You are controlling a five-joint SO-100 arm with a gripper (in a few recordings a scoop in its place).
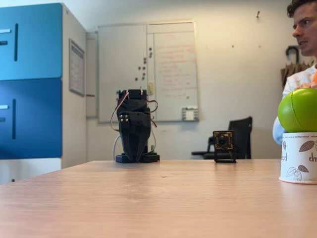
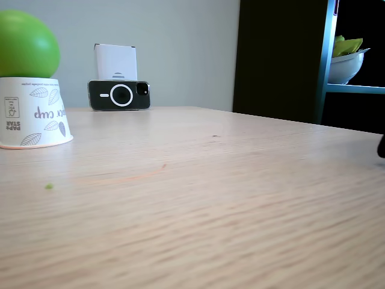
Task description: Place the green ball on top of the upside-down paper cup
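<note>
The bench [image 1: 148, 208] runs pale and wood-grained across the foreground in both fixed views, with a tiny green speck [image 2: 49, 186] lying on it at about nine o'clock in a fixed view. Nearest of the task's things is the upside-down paper cup [image 1: 298, 157], at three o'clock in one fixed view and at ten o'clock in the other [image 2: 33, 112], rolled rim down on the bench. The green ball [image 1: 298, 110] sits on the cup's upturned base, touching it, and nothing else is in contact with the ball [image 2: 25, 45].

Further back, near the middle of the bench, the black arm is folded down on its base, with the end effector [image 1: 133, 148] pointing downward. It is well apart from the cup and has nothing in its grasp; whether its fingers are parted I cannot tell from here. A small camera [image 1: 224, 146] stands on the bench at about two o'clock from the arm. Beyond the cup, a phone [image 2: 119, 95] leans against a white box [image 2: 115, 62].

At the far right a person [image 1: 297, 59] sits behind the ball. A whiteboard [image 1: 148, 69] hangs on the back wall.
</note>
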